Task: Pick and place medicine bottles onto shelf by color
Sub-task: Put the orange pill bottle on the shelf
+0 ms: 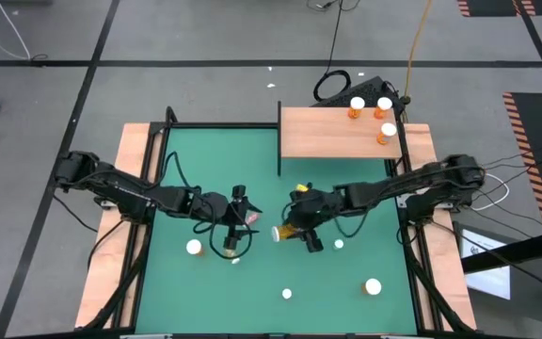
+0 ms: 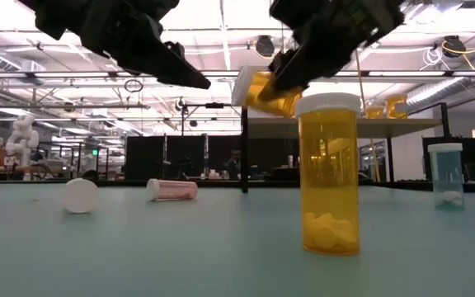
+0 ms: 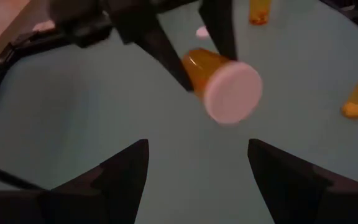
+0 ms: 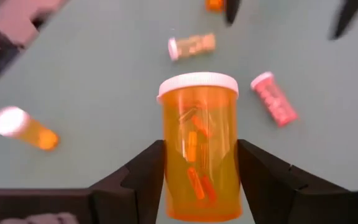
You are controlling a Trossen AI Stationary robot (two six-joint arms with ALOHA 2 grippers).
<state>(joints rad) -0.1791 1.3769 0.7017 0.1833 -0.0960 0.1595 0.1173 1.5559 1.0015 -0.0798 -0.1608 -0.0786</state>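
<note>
In the right wrist view we see the right gripper (image 4: 199,168) clamping an orange bottle (image 4: 197,149); the high view shows it mid-frame, probably lifted. The left gripper (image 1: 236,218) stands empty, wide, beside it.

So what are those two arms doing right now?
Right gripper clamped on orange white-capped bottle, lifted over green mat. Left gripper open, empty, facing it. Three orange bottles on wooden shelf.
</note>
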